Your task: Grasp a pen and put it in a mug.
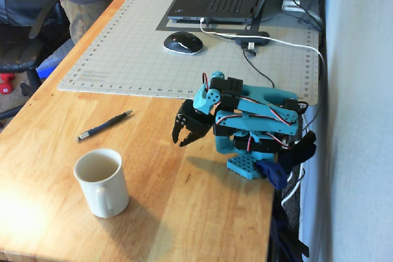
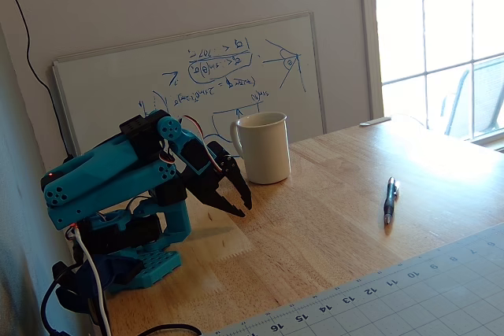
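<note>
Lying flat on the bare wood of the worktop (image 1: 184,213), the pen (image 1: 104,125) is left well apart from the mug (image 1: 102,182), with open surface around it on all sides, so an approach from above is judged to be unobstructed. In a fixed view it is seen just short of the cutting mat (image 1: 135,53), pointing slantwise toward the mat's edge; in the other it is shown lengthwise, somewhat foreshortened, its pale tip (image 2: 389,221) turned toward the camera. The mug (image 2: 263,147) is stood upright with its mouth open and empty, a placement that is judged to suit a drop from above; its handle is turned toward the camera in the first fixed view. The arm is folded low over its own base (image 1: 245,165), a posture that is read as rest rather than reach, so the task is judged not yet begun. The hand (image 1: 182,139) is hung nose-down just above the worktop, about as far from the mug as from the pen. Its jaws are parted slightly, nothing is held between them, and no object is touched by the hand (image 2: 241,204) in either view
</note>
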{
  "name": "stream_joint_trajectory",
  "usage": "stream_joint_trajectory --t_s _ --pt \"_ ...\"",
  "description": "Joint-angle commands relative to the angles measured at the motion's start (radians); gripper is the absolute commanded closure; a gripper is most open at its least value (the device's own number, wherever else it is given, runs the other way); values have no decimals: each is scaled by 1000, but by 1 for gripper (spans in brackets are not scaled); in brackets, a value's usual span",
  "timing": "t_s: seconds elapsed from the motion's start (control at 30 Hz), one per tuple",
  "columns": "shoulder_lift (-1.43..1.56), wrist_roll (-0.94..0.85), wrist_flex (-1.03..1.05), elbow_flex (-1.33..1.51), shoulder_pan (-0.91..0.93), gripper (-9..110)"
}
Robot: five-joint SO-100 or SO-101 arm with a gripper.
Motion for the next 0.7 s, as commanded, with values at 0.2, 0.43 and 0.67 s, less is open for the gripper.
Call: stream_joint_trajectory --t_s 0.2,0.43,0.67 --pt "26 9 3 -14 -6 98" --pt "26 9 3 -14 -6 98" --pt "21 12 3 -41 6 98"
